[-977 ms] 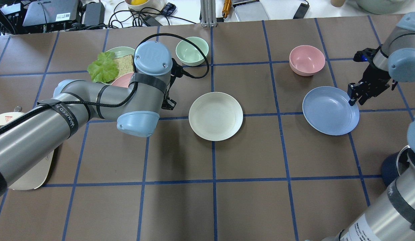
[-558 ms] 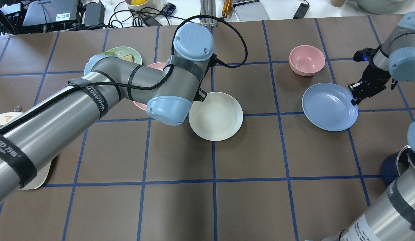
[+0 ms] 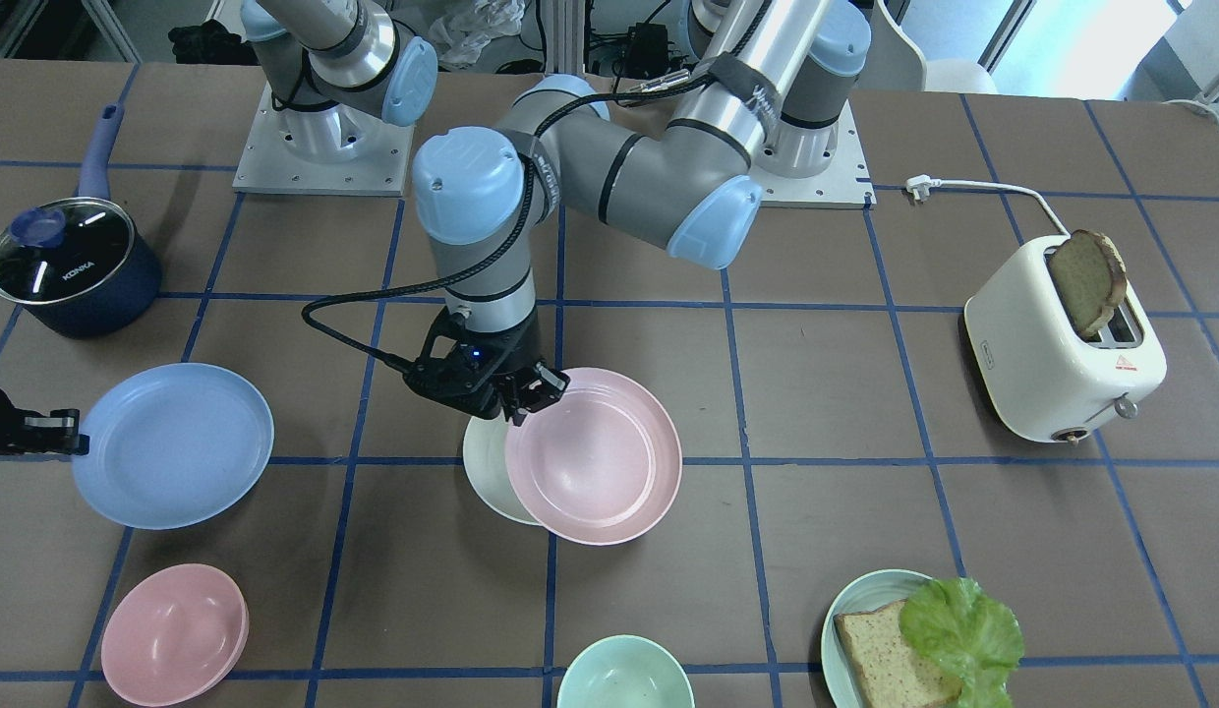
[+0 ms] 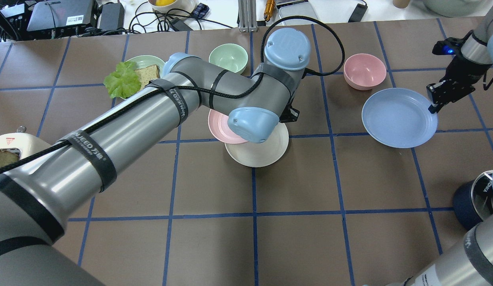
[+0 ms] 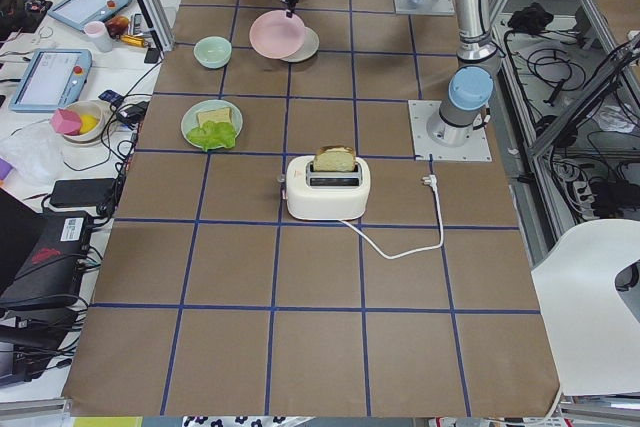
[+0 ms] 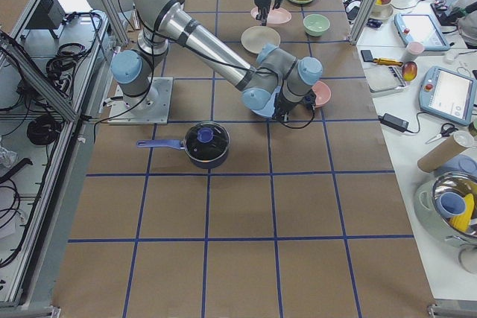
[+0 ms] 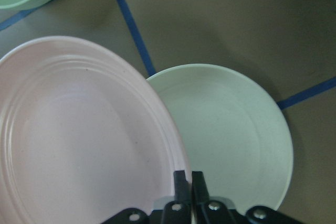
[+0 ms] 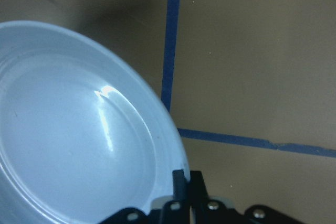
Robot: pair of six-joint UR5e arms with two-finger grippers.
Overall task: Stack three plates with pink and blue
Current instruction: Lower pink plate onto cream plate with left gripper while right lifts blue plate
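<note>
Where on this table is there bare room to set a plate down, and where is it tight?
Bare: the squares between the pink plate and the toaster, and the strip between the cream plate and the blue plate. More crowded: the operators' edge, where the pink bowl, green bowl and sandwich plate sit.

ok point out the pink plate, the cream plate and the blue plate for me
pink plate (image 3: 595, 457), front-facing view, middle of its well
cream plate (image 4: 262, 153), overhead view, uncovered part of its well
blue plate (image 3: 172, 444), front-facing view, middle of its well
</note>
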